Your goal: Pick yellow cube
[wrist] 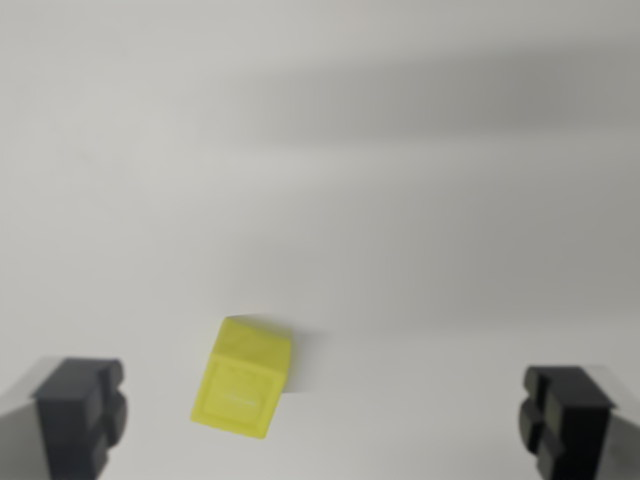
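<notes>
Wrist view. A pale, off-white surface is seen filling almost the whole frame. Soft grey shadow bands are noted across it toward 12 and 1 o'clock. The picture is slightly blurred throughout.

The yellow cube is found low in the frame, at about 7 o'clock from centre. It is seen resting on the surface, turned so that its edges run askew to the frame rather than square with it. A top face and one nearer side face are visible; a faint recessed square can be made out on the nearer face. A thin shadow is cast beside it toward the wrist view's right.

The gripper is shown only by its two dark fingers, one at the lower corner on the wrist view's left, about 8 o'clock, the other at the lower corner on the right, about 4 o'clock. The jaws are spread wide, released, with nothing held between them. The cube is placed between the two fingers but nearer the left one, and is touched by neither. Bare surface is seen on both sides of it.
</notes>
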`<state>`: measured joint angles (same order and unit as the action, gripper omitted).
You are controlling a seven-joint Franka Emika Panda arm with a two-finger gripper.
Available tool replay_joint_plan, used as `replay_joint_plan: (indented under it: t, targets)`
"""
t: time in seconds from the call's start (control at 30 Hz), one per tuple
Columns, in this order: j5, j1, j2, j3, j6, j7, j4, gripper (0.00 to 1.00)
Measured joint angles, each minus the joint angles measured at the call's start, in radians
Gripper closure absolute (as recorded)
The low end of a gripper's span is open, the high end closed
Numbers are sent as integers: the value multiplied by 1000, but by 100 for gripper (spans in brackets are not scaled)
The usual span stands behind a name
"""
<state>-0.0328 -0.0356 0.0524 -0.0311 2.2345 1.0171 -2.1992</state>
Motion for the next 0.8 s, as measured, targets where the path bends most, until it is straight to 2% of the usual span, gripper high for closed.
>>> replay_joint_plan:
  t: [0.8]
  targets:
    - [4,-30,-10,0,123,100,-132,0]
